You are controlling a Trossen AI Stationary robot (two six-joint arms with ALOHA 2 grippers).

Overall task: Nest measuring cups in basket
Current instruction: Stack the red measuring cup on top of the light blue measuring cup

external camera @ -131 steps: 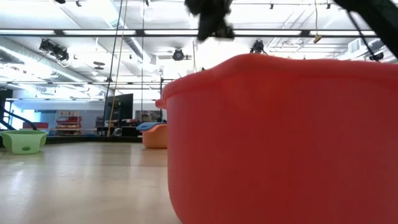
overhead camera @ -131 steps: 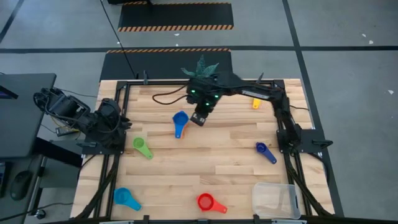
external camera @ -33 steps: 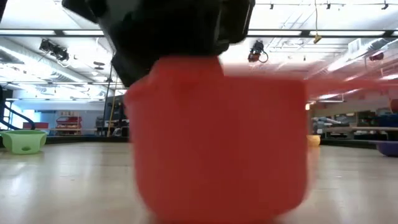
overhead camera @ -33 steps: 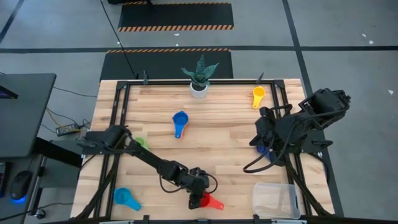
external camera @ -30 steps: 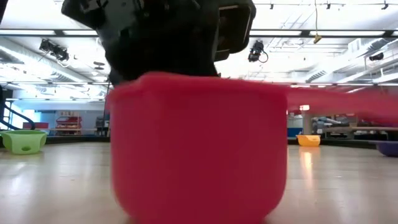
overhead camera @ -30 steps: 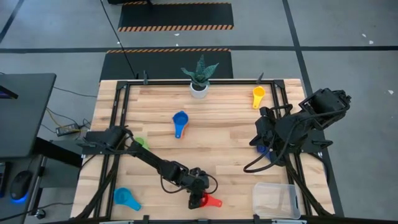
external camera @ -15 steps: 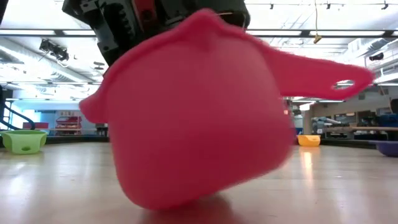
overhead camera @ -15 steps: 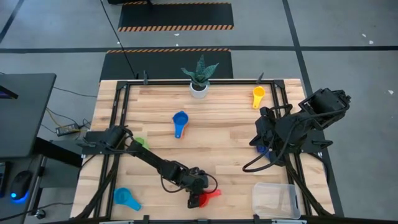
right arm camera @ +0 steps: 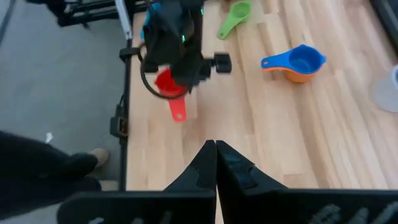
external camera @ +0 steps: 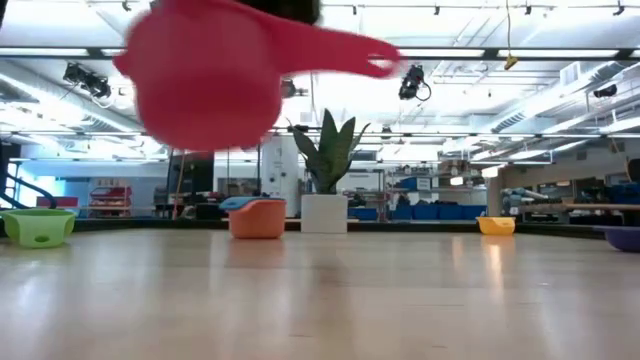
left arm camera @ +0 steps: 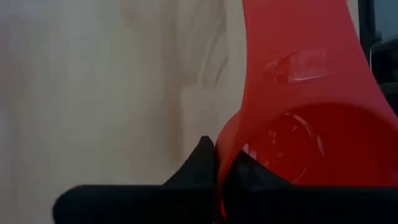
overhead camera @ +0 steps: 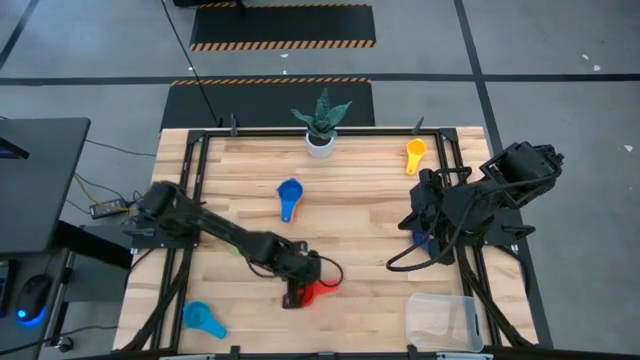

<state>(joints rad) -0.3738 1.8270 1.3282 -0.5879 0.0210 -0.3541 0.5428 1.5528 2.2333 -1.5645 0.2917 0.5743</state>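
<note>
left gripper (overhead camera: 297, 297) fingers clamped on red cup (overhead camera: 316, 291) rim, lifted off desk (overhead camera: 360, 230), cup mostly hidden overhead; right gripper (right arm camera: 216, 144) fingers closed, empty

held cup (overhead camera: 318, 291) above table (overhead camera: 360, 225), left of basket (overhead camera: 441, 320)

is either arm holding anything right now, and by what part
The left gripper holds the red measuring cup by its bowl rim, lifted off the table. The right gripper holds nothing.

Cup-strewn wooden table (overhead camera: 350, 235)
</note>
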